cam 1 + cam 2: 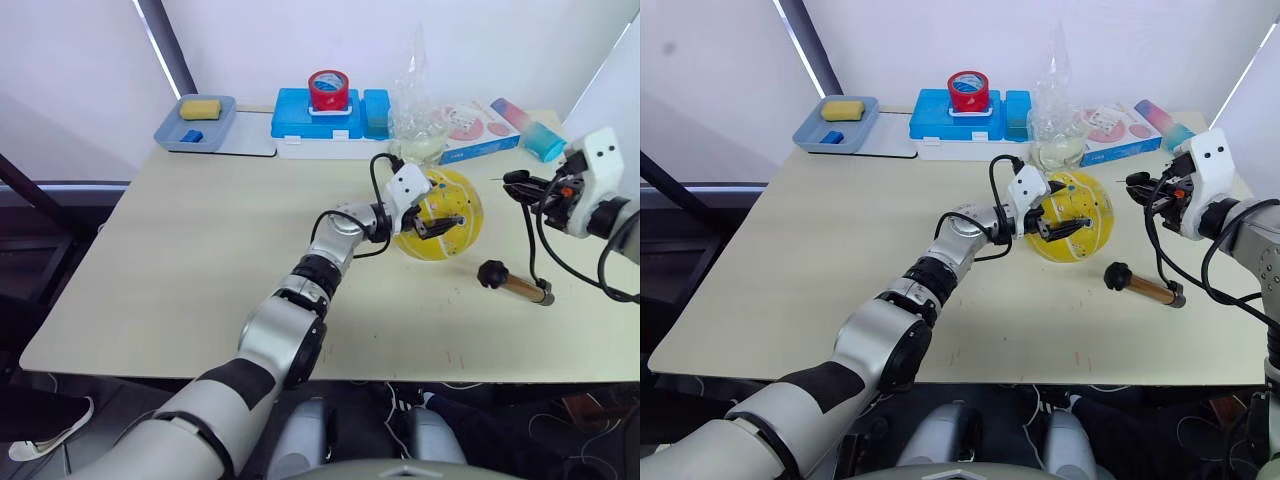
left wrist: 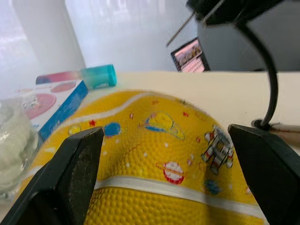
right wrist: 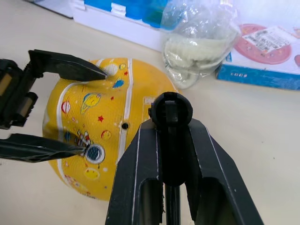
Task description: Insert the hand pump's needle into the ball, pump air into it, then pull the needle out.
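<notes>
Landmark: ball (image 1: 440, 226), yellow, resting on the table (image 1: 200, 260), in front of the blue box (image 1: 318, 112) that carries the red tape roll (image 1: 328, 90).
Left gripper (image 1: 436, 216): fingers spread apart, both on the same side of the ball and lying against its surface; it steadies the ball and does not squeeze it. In the left wrist view both fingers (image 2: 77, 164) show against the printed rubber.
Right gripper (image 1: 1162, 189): clamped on the black fitting (image 3: 171, 112) at the end of the hose, to the right of the ball and apart from it.
Needle (image 2: 180, 29): thin pin sticking out of the fitting, aimed toward the ball, tip in free air, not touching rubber.
Valve (image 3: 124, 125): small dark hole on the white stripe, facing the right gripper, unobstructed.
Pump (image 1: 515, 284): lies flat on the table to the right and front of the ball, handle untouched; hose (image 1: 532, 250) loops from it up to the right gripper.
Done: ball braced, needle picked up and pointed roughly at the valve.
Left: insertion, pumping, withdrawal, all outstanding.
Judgement: early stage; next move needs fine alignment of the tip with the hole, and pumping will need a grip on the handle.
</notes>
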{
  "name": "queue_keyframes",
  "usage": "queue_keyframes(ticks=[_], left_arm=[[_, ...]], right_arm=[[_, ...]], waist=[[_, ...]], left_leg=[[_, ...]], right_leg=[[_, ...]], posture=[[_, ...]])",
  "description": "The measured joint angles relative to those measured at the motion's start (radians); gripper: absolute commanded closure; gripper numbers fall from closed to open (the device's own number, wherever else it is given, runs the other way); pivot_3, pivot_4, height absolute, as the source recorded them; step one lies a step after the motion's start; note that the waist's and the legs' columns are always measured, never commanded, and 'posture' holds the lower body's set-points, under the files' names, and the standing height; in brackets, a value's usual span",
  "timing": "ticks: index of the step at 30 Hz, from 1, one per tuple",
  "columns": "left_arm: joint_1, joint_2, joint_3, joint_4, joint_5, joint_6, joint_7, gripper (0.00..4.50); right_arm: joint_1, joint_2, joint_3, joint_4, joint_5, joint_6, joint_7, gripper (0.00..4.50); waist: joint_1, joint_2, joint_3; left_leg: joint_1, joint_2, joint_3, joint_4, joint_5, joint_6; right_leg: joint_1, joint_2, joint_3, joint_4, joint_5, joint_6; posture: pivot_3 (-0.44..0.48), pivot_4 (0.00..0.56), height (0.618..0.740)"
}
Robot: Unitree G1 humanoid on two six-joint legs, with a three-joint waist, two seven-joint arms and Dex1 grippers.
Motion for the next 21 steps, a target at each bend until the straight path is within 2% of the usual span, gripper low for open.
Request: queue_keyframes(ticks=[8, 11, 13, 21], left_arm=[[0.020, 0.033, 0.009, -0.155, -0.064, 0.023, -0.075, 0.00], [0.067, 0.068, 0.009, -0.258, -0.105, 0.059, -0.135, 0.00], [0.107, 0.106, 0.008, -0.325, -0.134, 0.101, -0.181, 0.00], [0.302, 0.349, 0.006, -0.630, -0.260, 0.283, -0.428, 0.00]], right_arm=[[0.082, 0.030, -0.036, -0.018, -0.038, -0.125, -0.020, 4.45], [0.119, 0.058, -0.037, -0.047, -0.049, -0.173, -0.034, 4.45], [0.139, 0.075, -0.038, -0.061, -0.061, -0.202, -0.046, 4.45], [0.275, 0.139, -0.048, -0.131, -0.085, -0.326, -0.061, 4.45]], waist=[[-0.001, 0.001, 0.001], [-0.004, 0.002, 0.001], [-0.006, 0.002, 0.002], [-0.019, 0.003, 0.002]], left_leg=[[-0.001, -0.002, 0.000, 0.000, 0.000, 0.000], [0.000, -0.002, 0.000, 0.000, 0.000, 0.000], [0.000, -0.002, 0.000, 0.000, 0.000, 0.000], [0.000, -0.001, 0.000, 0.000, 0.003, -0.004]], right_leg=[[0.000, 0.001, 0.000, -0.001, 0.001, 0.002], [0.000, 0.002, 0.000, 0.000, 0.001, 0.002], [0.000, 0.002, 0.000, 0.001, 0.001, 0.002], [0.000, 0.002, 0.001, 0.001, 0.001, 0.003]], posture=[[0.000, 0.150, 0.737], [0.000, 0.150, 0.737], [0.000, 0.150, 0.737], [0.000, 0.150, 0.737]])
